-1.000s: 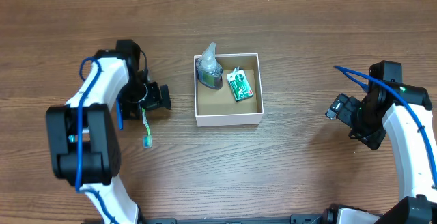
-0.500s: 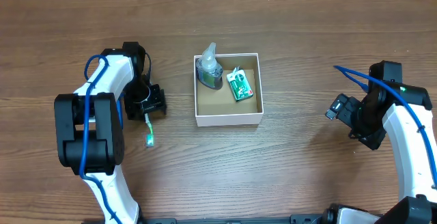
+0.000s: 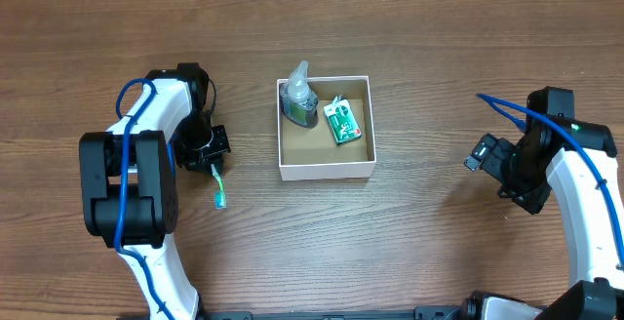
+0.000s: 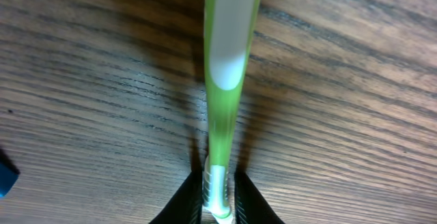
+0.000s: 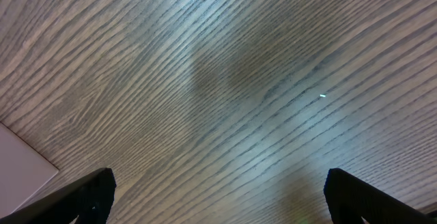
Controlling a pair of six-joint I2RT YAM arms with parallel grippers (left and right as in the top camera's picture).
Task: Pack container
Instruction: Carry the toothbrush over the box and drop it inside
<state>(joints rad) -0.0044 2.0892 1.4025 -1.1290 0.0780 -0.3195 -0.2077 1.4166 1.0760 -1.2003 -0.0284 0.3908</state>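
The container (image 3: 327, 171) sits near the middle of the table (image 3: 439, 47), a shallow square box with white walls and a brown floor. Inside it, a clear soap bottle (image 3: 297, 100) lies in the far-left corner with its nozzle reaching over the rim. A green packet (image 3: 342, 123) lies just beside the bottle, toward the right wall. The near edge of the floor is bare.

To the box's left, near but apart from it, the left gripper (image 3: 214, 162) is level with the box's near wall. Its jaws are closed down on the neck of a green toothbrush (image 3: 218, 191). The head end of the brush runs away from the gripper toward the near edge of the table, roughly parallel to the box's left wall. In the left wrist view the dark fingers (image 4: 179, 207) pinch the narrow neck of the toothbrush (image 4: 222, 80), which stretches straight ahead over the wood grain. Whether it touches the wood cannot be told.

The right gripper (image 3: 485, 154) is well apart from the box, on its right. In its wrist view the right gripper (image 5: 218, 190) has its jaws spread wide, with only bare wood between them.
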